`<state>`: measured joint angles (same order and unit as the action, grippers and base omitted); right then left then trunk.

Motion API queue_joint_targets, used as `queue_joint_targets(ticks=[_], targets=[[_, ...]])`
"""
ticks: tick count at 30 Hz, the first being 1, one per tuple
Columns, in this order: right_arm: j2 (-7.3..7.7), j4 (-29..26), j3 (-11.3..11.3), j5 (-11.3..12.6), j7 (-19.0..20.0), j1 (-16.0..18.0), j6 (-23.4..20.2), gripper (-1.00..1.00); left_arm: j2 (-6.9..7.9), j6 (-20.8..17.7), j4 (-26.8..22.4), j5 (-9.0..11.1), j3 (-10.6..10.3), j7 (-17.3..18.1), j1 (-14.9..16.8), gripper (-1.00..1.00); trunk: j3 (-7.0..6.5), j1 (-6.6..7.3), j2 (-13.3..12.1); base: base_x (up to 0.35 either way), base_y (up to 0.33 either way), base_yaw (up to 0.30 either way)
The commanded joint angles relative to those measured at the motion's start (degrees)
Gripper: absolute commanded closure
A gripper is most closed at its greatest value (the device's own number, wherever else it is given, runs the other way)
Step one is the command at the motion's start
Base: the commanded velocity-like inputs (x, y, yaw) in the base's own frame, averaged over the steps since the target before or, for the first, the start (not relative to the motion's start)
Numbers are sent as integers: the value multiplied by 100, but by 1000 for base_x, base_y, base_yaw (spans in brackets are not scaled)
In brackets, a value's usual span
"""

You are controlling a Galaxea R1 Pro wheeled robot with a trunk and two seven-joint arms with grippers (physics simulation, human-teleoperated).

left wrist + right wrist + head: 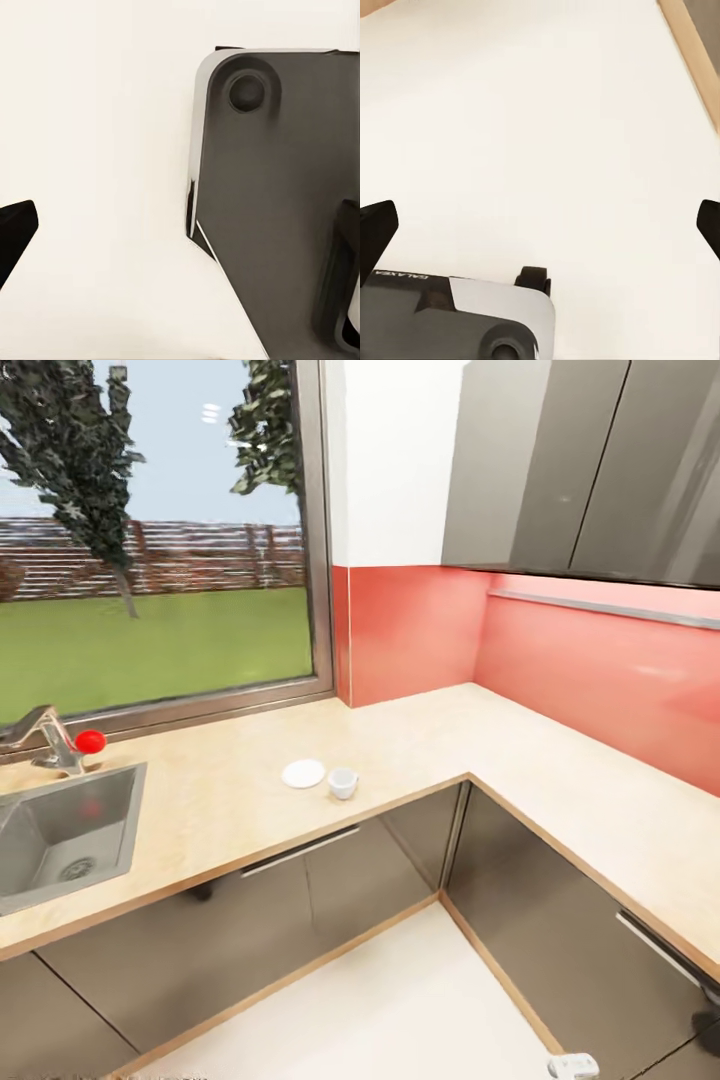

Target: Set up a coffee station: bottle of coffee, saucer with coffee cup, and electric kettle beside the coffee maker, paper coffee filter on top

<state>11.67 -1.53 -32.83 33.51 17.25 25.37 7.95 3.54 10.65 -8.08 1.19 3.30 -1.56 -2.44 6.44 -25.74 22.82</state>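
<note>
An L-shaped worktop (420, 735) of pale wood wraps the corner of the kitchen, with a coral-red splashback (560, 650) behind it and grey wall cupboards (580, 460) above. Out near the front edge of the left run sits a small white saucer (303, 773), lying flat, and just beside it, toward the corner, a white coffee cup (343, 783) stands on the worktop itself, apart from the saucer or barely touching it; it is too small to be sure which. Well off to the left a steel sink (60, 840) is let into the worktop, with a tap (45, 738) behind it carrying a red knob (90, 741). A big window (160, 530) above the sink looks onto grass, trees and a slatted fence. Dark grey base cupboards (330, 870) run under both arms of the worktop, over a white floor (400, 1010). From the left wrist camera, one dark fingertip (15, 232) shows at the picture's edge over the white floor, next to the robot's grey base (277, 202); I cannot tell how those jaws stand. From the right wrist camera two dark fingertips (376, 225) sit at opposite edges, so the right gripper (540, 225) has its jaws wide apart with nothing between them.
</note>
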Motion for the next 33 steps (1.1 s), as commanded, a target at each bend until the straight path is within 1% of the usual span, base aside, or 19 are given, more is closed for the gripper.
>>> queue_joint_targets(ticks=[1,8,12,33], targets=[[0,3,-48,59,24,3,14,-100,-2,8,-10,12,30,5,-2,-100,10,-5,10,143,-243,278],[2,3,-48,59,24,3,14,-100,-2,8,-10,12,30,5,-2,-100,10,-5,10,143,-240,278],[2,3,-48,59,24,3,14,-100,-2,8,-15,12,30,4,-2,-100,10,-5,10,136,-139,278],[2,3,-48,59,24,3,13,-100,-2,8,-19,12,38,-2,-2,-100,10,-5,10,11,-6,278]])
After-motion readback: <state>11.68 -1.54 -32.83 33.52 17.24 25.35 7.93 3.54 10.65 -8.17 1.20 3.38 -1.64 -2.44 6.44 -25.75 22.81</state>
